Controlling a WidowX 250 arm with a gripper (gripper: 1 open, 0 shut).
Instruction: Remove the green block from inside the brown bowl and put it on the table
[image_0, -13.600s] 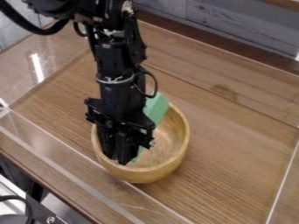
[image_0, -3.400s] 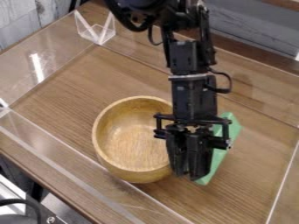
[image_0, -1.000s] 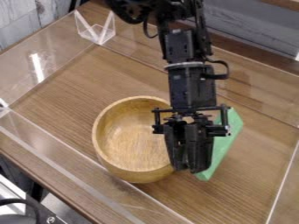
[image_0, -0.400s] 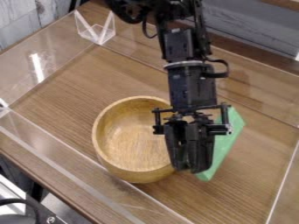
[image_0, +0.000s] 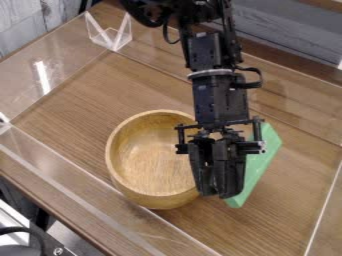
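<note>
The green block (image_0: 258, 162) stands tilted just right of the brown bowl (image_0: 150, 160), its lower end near the table (image_0: 94, 95). My gripper (image_0: 222, 186) points down and is shut on the green block, with its black fingers covering most of the block's left side. The bowl sits empty on the table, its right rim right beside the gripper. I cannot tell whether the block's lower end touches the tabletop.
Clear acrylic walls (image_0: 80, 215) edge the tabletop on all sides. A small clear stand (image_0: 107, 32) sits at the back left. The black arm (image_0: 201, 50) reaches down from the top middle.
</note>
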